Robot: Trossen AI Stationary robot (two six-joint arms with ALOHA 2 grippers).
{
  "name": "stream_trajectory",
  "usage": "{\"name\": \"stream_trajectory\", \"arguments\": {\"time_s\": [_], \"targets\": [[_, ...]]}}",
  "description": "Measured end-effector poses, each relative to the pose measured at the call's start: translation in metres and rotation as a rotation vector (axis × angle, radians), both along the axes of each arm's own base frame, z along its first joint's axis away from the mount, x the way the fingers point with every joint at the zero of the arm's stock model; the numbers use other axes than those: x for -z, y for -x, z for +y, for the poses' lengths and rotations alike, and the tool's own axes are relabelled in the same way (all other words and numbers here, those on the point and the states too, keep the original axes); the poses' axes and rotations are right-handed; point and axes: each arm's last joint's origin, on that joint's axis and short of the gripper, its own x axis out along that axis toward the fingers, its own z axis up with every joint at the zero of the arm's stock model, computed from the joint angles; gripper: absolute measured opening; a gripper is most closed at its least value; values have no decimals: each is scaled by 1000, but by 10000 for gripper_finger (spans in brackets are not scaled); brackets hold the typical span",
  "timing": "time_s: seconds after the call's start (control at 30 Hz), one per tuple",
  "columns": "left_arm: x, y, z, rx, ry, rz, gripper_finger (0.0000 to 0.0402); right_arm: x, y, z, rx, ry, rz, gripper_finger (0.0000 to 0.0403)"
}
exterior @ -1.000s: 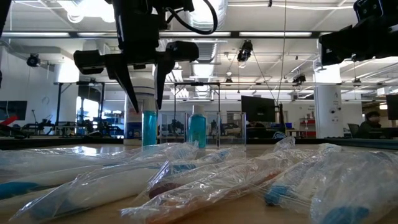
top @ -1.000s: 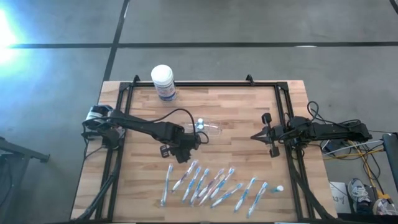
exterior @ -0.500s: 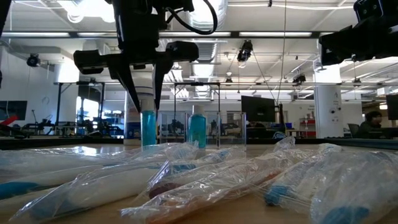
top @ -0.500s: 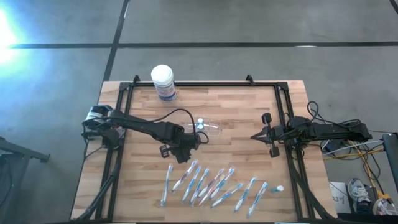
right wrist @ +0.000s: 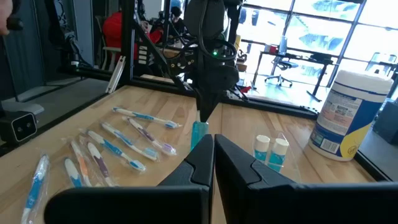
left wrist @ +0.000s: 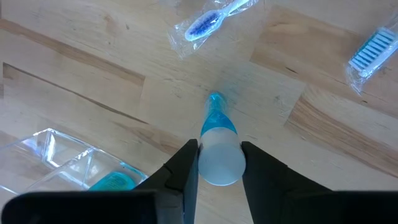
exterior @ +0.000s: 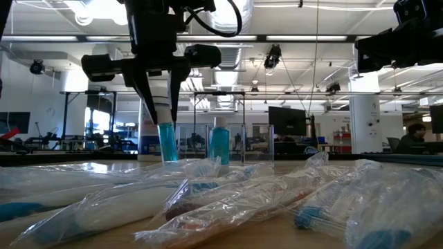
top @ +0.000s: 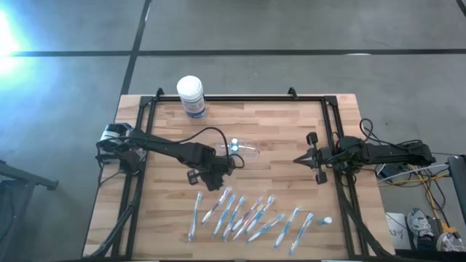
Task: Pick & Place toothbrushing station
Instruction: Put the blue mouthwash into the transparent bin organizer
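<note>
Left claw [left wrist: 219,163] pinches the white cap of an upright blue tube [left wrist: 214,116] mid-worktop [top: 291,124], just beside the toothbrushing station [top: 246,150]; right claw [top: 300,159] is pressed shut, idle at the right edge. Station looks thin clear plastic, so prob v. light, stiff-ish, slick, crack-prone. I'd grab an end wall or rim w/ low force, keep it level bc two other tubes stand inside.

no text can be read anywhere. the white tub [right wrist: 343,115] carries a blue and yellow label, but its print is too small and blurred to make out.
</note>
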Motion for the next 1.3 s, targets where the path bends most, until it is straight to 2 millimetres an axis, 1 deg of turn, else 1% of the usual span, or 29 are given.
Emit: {"name": "stream_trajectory", "arguments": {"time_s": [0.13, 0.27, 0.4, 0.57, 0.67, 0.77, 0.93, 1.03, 1.17, 1.3], "targets": [[-3, -2, 0, -30, 12, -17, 101, 0, 0, 0, 0, 0, 0, 8], [-12, -4, -1, -62, 27, -49, 101, 0, 0, 0, 0, 0, 0, 8], [-29, -5, -1, -126, 62, -75, 101, 0, 0, 0, 0, 0, 0, 8], [-55, 8, 1, -191, 163, -127, 101, 0, 0, 0, 0, 0, 0, 8], [-74, 21, 7, -267, 257, -171, 101, 0, 0, 0, 0, 0, -1, 8], [-89, 41, 16, -361, 361, -201, 101, 0, 0, 0, 0, 0, -1, 8], [-101, 81, 25, -475, 516, -237, 101, 0, 0, 0, 0, 0, -2, 8], [-101, 105, 27, -521, 554, -266, 101, -1, 0, 0, 0, -1, -7, 8], [-99, 133, 29, -582, 614, -324, 101, -2, 0, 0, 2, -20, -20, 8], [-93, 153, 30, -663, 678, -369, 101, -2, 0, 0, 1, -38, -20, 8]]}}
